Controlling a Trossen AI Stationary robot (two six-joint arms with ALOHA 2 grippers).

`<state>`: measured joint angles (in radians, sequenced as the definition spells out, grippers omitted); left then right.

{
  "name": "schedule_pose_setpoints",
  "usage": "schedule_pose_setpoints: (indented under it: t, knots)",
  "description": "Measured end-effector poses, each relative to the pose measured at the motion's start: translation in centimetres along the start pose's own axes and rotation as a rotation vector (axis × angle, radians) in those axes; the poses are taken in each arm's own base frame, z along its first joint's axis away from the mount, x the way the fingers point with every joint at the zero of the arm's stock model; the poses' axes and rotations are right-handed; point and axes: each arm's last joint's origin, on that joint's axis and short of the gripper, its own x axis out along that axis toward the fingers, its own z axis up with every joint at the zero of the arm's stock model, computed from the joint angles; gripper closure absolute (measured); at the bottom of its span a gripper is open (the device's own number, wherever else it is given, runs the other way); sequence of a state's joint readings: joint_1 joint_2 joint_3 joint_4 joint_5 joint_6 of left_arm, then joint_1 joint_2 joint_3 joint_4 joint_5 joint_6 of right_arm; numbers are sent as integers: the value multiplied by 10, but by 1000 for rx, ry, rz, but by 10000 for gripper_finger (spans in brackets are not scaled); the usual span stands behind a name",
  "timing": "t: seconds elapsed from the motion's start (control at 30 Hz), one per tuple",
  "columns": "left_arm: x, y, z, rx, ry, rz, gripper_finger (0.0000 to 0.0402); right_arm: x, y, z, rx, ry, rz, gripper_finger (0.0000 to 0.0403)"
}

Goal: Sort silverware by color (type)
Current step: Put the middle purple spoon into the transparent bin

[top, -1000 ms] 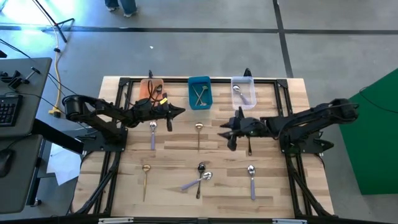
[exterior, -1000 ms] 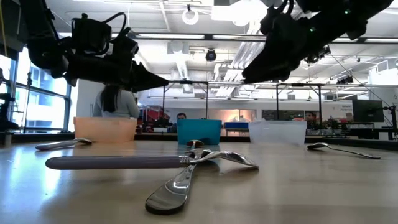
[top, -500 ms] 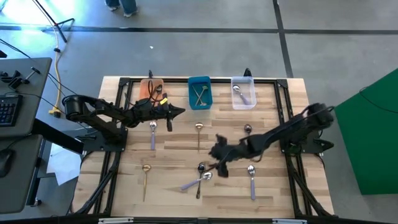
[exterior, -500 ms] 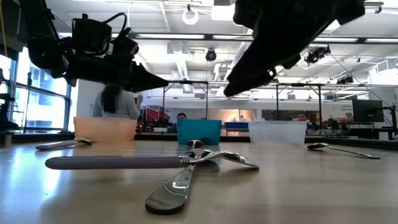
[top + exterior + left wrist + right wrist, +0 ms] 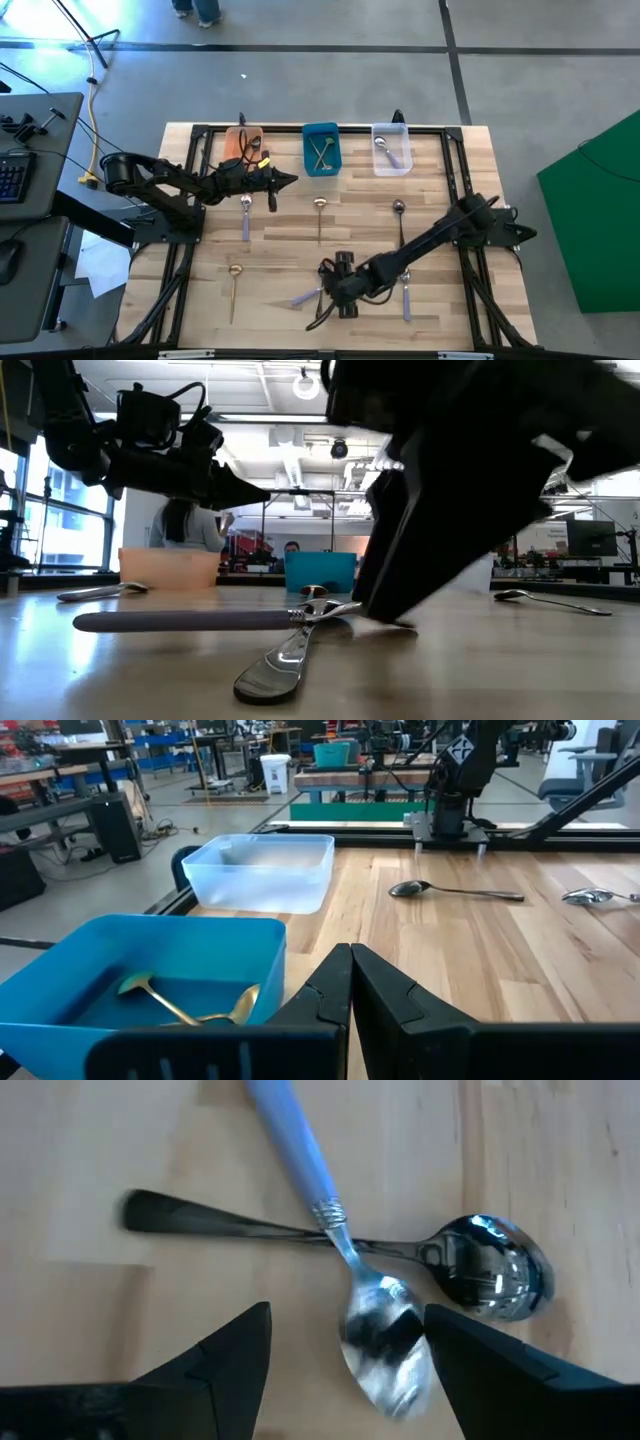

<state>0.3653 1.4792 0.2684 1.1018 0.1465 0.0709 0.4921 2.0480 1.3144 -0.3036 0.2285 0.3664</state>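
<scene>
The right gripper [image 5: 340, 290], fingers apart over the crossed spoons, should pinch only the lavender-handled spoon [image 5: 335, 1245], not the dark spoon [image 5: 330, 1250] beneath.

From my remote seat: glossy metal spoon bowls [image 5: 385, 1342], matt lavender handle [image 5: 290, 1145], pale wood-plank table [image 5: 280, 265], and a translucent plastic bin [image 5: 262, 872] at my twelve.

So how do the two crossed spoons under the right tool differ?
The lavender-handled spoon lies on top; the dark spoon lies beneath it. The first has a pale handle and silver bowl; the second is dark metal throughout. Their handles run crosswise. Both lie flat on the table, untouched, below the open right tool.
</scene>
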Motion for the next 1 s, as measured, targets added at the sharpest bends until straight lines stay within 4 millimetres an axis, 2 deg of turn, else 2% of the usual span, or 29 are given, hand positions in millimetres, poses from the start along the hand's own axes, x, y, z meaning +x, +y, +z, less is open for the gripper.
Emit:
schedule_pose_setpoints:
  t: [0.1, 0.33, 0.63, 0.8, 1.0]
  knots:
    - [0, 0, 0, -16, 3, -2, 401, 8, 1, -2, -4, 15, -17, 155]
    - [1, -6, 0, -12, 3, -27, 401, 11, -4, -4, 46, 52, -25, 166]
    - [1, -7, 0, -5, 3, -30, 401, 13, -9, -4, 60, 88, 0, 270]
    - [1, -7, 0, -12, 3, -32, 401, 10, -9, -3, 63, 96, 29, 270]
    - [1, -8, 0, -12, 3, -36, 401, -8, -11, 1, 75, 99, 58, 258]
